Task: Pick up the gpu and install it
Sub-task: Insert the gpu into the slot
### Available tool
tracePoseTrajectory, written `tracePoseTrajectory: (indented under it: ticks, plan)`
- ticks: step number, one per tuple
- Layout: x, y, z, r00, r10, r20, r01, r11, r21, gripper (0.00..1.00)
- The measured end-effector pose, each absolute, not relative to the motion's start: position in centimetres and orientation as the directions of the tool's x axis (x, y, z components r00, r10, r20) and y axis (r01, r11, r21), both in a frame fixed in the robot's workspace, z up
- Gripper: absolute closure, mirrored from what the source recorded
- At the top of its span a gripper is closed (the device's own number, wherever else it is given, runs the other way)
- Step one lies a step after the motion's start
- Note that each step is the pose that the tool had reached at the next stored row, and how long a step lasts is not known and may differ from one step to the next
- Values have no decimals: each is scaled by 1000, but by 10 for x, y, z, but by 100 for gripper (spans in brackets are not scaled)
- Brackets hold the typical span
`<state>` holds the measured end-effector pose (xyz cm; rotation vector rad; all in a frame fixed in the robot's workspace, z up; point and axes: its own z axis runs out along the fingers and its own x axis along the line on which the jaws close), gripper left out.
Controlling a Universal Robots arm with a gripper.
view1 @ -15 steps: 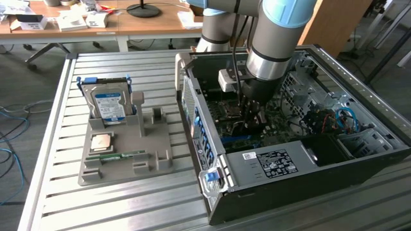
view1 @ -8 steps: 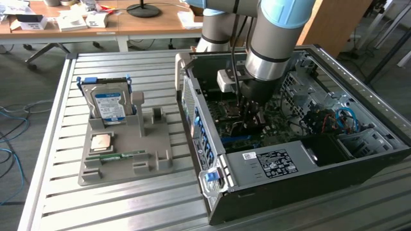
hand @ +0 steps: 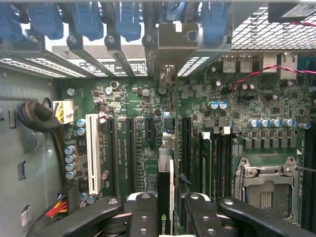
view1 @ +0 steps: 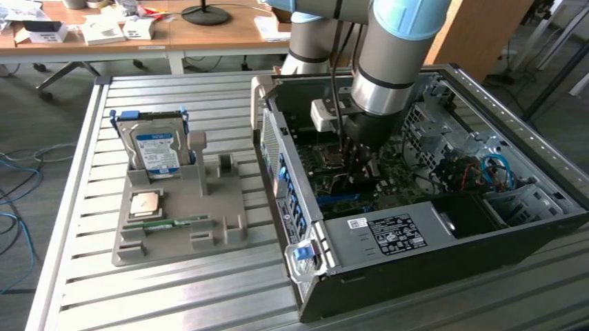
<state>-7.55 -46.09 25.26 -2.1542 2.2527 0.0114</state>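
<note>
arm (view1: 382, 76) reaches into open computer case (view1: 442, 234), fingers apparently hidden.

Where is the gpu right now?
In the wrist view the gpu stands edge-on in the gripper, over the motherboard slots inside the computer case.

Ribbed bare-metal table (view1: 83, 227), matt grey plastic holder (view1: 179, 227).
</note>
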Motion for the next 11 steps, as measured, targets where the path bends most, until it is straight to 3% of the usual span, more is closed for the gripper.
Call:
tracePoseTrajectory:
  ticks: [11]
  plan:
    - [-78,-461,252,-45,-999,-23,-999,45,-12,74]
